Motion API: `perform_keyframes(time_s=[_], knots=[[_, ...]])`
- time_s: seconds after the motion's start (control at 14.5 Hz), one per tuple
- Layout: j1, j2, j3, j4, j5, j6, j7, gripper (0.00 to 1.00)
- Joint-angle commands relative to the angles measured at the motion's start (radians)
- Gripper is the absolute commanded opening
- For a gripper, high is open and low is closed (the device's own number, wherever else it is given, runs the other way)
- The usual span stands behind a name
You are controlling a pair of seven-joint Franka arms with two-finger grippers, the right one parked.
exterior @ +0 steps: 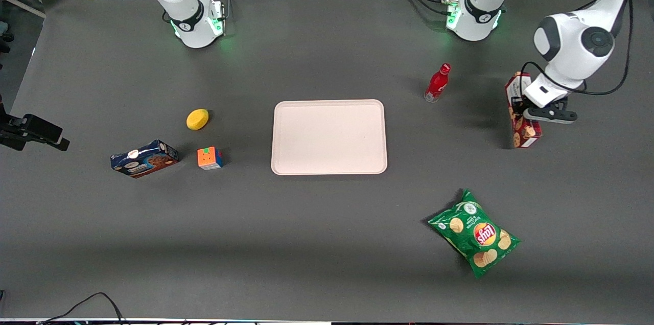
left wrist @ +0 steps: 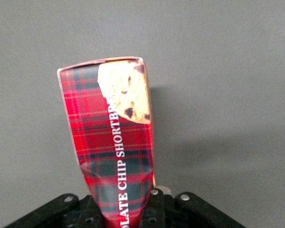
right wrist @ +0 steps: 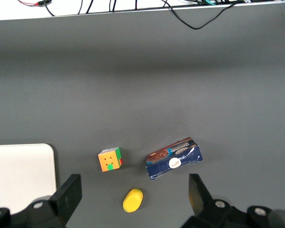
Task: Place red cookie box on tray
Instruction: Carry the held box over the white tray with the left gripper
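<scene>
Left wrist view: gripper point(left wrist: 128, 213) clamped on the red cookie box point(left wrist: 114, 142), plaid carton reaching away from the fingers over bare dark tabletop, cookie picture at its free end.

Front view: same gripper point(exterior: 522, 110) at the working arm's end of the table point(exterior: 327, 243), closed around the red cookie box point(exterior: 520, 115); box upright, lower end at or just above the tabletop, contact not clear. Well apart from the tray point(exterior: 329, 137), pale pink and flat at mid-table. Red bottle point(exterior: 438, 83) upright between box and tray. Green chip bag point(exterior: 474, 232) nearer the front camera. Toward the parked arm's end: colour cube point(exterior: 210, 158), yellow lemon-like object point(exterior: 197, 119), dark-blue cookie box point(exterior: 144, 158) lying flat.
</scene>
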Motion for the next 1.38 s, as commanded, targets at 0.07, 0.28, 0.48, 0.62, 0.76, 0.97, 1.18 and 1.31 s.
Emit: perform_keyframes(time_s=[0.07,0.28,0.48,0.62,0.76,0.97,1.18,1.31], knots=[[-0.004,-0.12,-0.038,0.303,0.004,-0.549,-0.035,0.07],[-0.001,-0.12,-0.078,0.473,0.004,-0.74,-0.058,0.1],[-0.002,-0.113,-0.101,0.608,-0.006,-0.854,-0.09,0.09],[-0.004,-0.106,-0.137,0.656,-0.011,-0.898,-0.141,0.09],[-0.005,-0.11,-0.202,0.672,-0.011,-0.925,-0.263,0.09],[-0.005,-0.105,-0.354,0.701,-0.075,-0.967,-0.507,0.09],[-0.01,-0.07,-0.516,0.725,-0.161,-0.955,-0.674,0.09],[-0.01,-0.009,-0.637,0.771,-0.164,-0.914,-0.791,0.09]])
